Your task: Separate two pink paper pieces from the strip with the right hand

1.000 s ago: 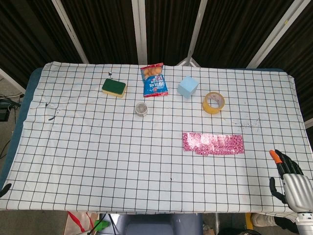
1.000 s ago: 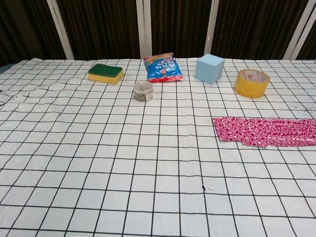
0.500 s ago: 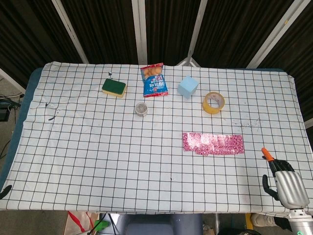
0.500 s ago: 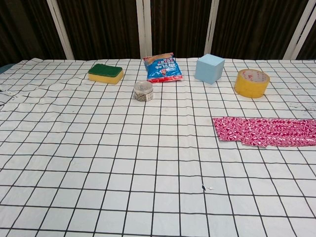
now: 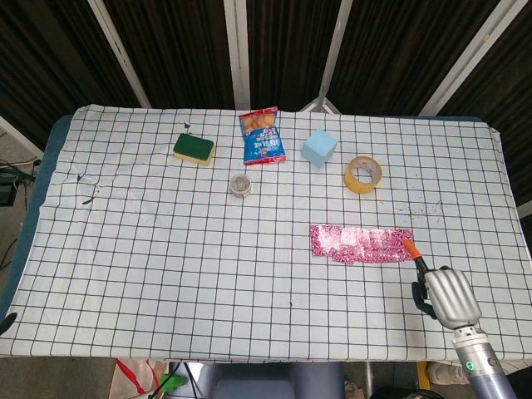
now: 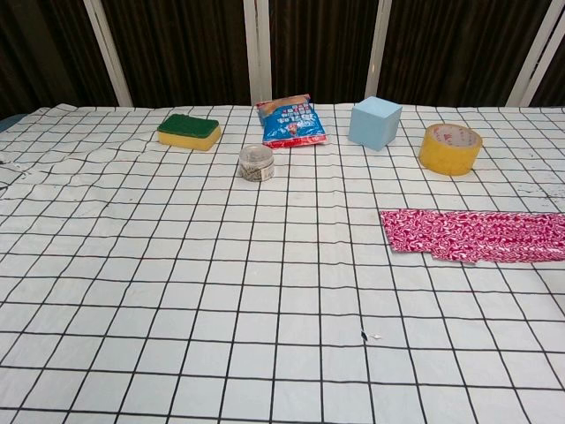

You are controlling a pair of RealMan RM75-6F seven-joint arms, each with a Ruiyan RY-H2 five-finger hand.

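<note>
The pink patterned paper strip [image 5: 362, 243] lies flat on the checked cloth, right of centre; the chest view shows the strip [image 6: 477, 235] running off its right edge. My right hand [image 5: 445, 295] is over the cloth just below and right of the strip's right end. It holds nothing, and its orange-tipped finger [image 5: 409, 247] reaches to that end. The thumb sticks out to the side. A dark sliver at the lower left edge of the head view may be my left hand [image 5: 7, 319]; its fingers are hidden.
Along the far side stand a green and yellow sponge [image 5: 194, 149], a blue snack bag [image 5: 263, 137], a light blue cube [image 5: 319, 148] and a yellow tape roll [image 5: 363, 174]. A small clear jar with grey contents [image 5: 240, 184] sits nearer the middle.
My right hand has moved from the table's right front corner leftward and up toward the strip, its orange fingertip now at the strip's right end. The strip has not moved.
</note>
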